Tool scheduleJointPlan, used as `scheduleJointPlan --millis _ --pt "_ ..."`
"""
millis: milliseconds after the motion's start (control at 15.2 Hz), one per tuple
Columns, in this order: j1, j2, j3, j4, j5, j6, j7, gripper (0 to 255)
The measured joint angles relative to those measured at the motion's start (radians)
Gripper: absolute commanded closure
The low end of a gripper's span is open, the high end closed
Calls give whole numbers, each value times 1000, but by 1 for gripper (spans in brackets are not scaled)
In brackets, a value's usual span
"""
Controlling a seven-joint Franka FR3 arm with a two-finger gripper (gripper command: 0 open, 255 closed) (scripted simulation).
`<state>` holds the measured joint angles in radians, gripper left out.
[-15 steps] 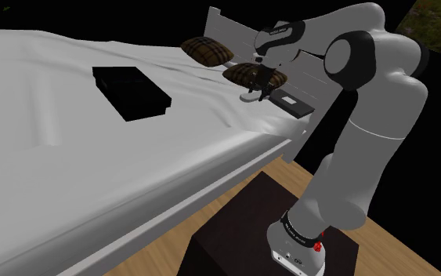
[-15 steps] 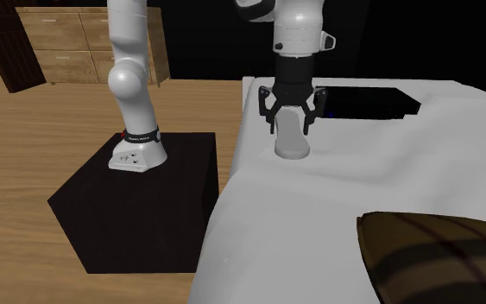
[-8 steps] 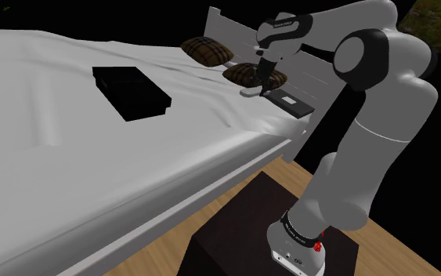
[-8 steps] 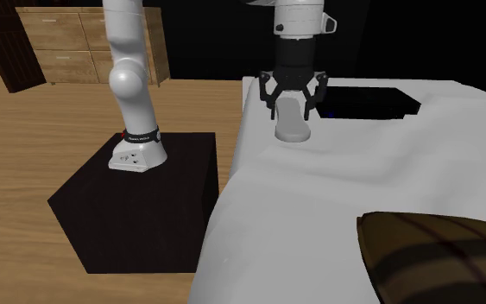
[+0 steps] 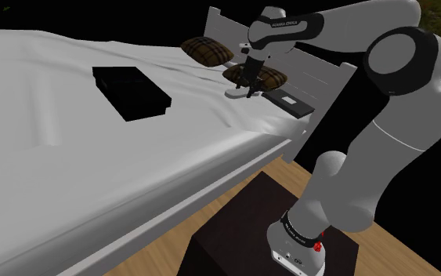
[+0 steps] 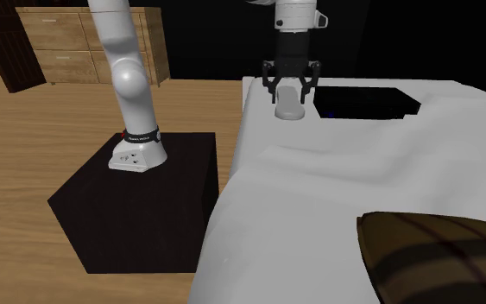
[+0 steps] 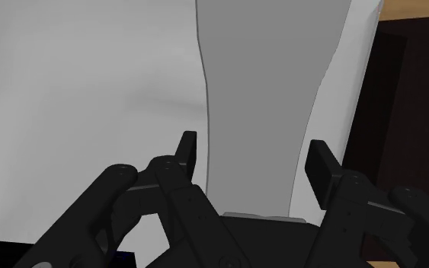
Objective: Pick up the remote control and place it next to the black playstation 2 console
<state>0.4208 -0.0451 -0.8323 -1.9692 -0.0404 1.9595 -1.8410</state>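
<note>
My gripper is shut on a plain grey remote control, which hangs lengthwise below the fingers, a little above the white bed sheet. In the second exterior view the gripper holds the remote in the air close to the bed's edge. The wrist view has the remote clasped between both fingers of the gripper. A flat black console lies on the sheet to the shoulder view's left of the gripper. In the second exterior view the console sits just right of the remote.
Two plaid pillows lie by the white headboard, and one pillow fills the second exterior view's lower right. A small black device rests near the headboard. The dark stand is beside the bed; a wooden dresser stands on the floor.
The gripper has risen with the remote off the sheet and carried it to the shoulder view's left, toward the console. The arm has folded back.
</note>
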Motion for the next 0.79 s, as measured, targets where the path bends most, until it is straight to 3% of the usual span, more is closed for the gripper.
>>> scheduleJointPlan --millis 396,792 --pt "68 -69 98 -63 -51 7 188 255" --pt "129 -69 180 -71 -47 8 329 255"
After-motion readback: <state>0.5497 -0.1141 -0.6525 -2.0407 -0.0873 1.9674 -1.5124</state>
